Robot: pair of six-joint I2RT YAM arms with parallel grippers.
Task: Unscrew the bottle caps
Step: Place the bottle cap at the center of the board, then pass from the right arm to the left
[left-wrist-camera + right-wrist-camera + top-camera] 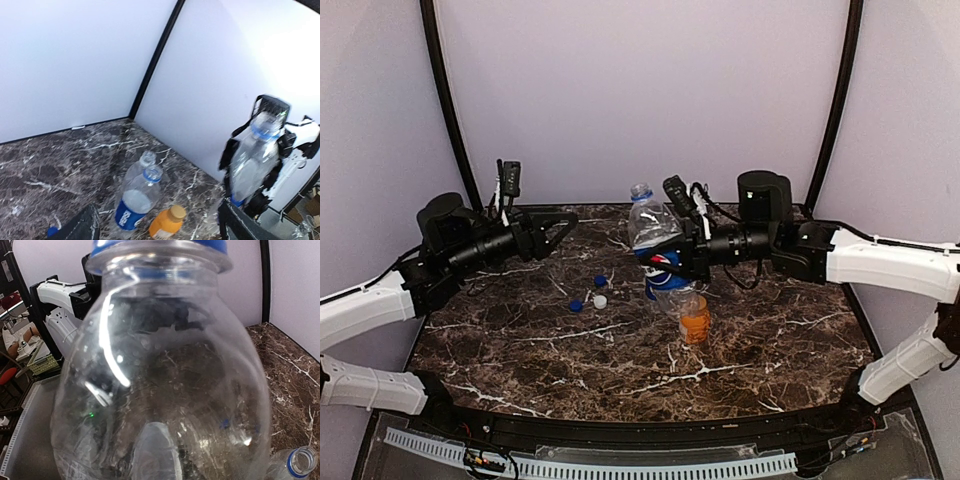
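Note:
My right gripper [678,238] is shut on a clear bottle [650,225], holding it upright above the table; its neck [640,192] is open with a blue ring. That bottle [160,380] fills the right wrist view and hides the fingers. My left gripper [560,226] is open and empty, off to the left of it. Two blue caps [600,281] [576,305] and a white cap [600,301] lie loose on the marble. A Pepsi bottle [135,200], an unlabelled clear bottle [144,162] and a short orange bottle [167,223] with its orange cap [176,213] on stand together.
The marble table [520,350] is ringed by white walls with black corner posts [448,100]. The standing bottles sit just below and right of the held one. A blue-ringed open neck [301,461] shows at the lower right of the right wrist view.

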